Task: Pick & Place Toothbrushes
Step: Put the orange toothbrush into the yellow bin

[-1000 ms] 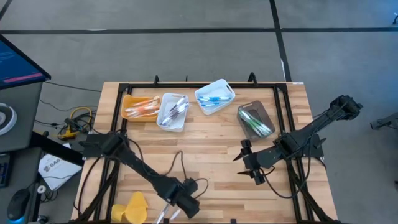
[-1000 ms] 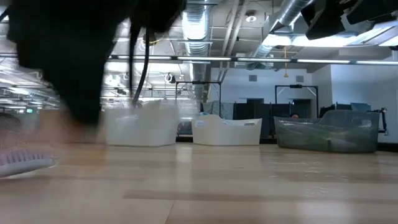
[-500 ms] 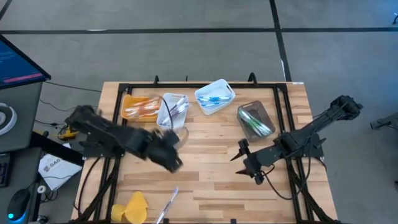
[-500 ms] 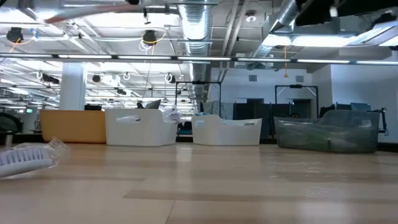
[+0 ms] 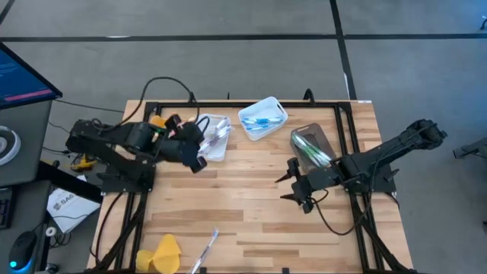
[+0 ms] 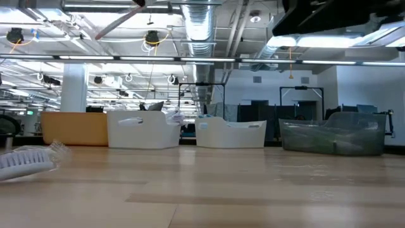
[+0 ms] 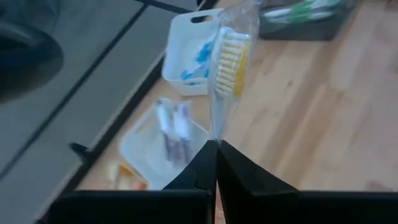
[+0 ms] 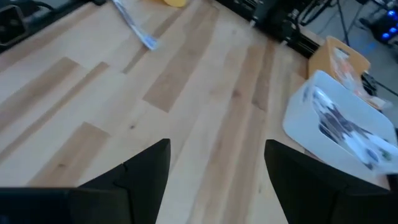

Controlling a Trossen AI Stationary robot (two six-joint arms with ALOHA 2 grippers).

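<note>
The left end effector [image 5: 196, 161] is clenched on a clear-wrapped toothbrush [image 7: 227, 68] with yellow bristles, its long axis running straight out from the fingertips, head farthest from them. It has swung up from the near worktop [image 5: 251, 205] edge to hover beside the white bin [image 5: 213, 137], the orange bin [image 5: 163, 131] behind it. Another wrapped toothbrush [image 5: 205, 251] lies below it near the yellow lump [image 5: 164, 253], angled diagonally. Further right sit the blue-filled bin [image 5: 262, 118] and grey bin [image 5: 312, 146]. The right end effector [image 5: 291, 188], just beside the grey bin, hangs released and empty, shifted slightly leftward.
</note>
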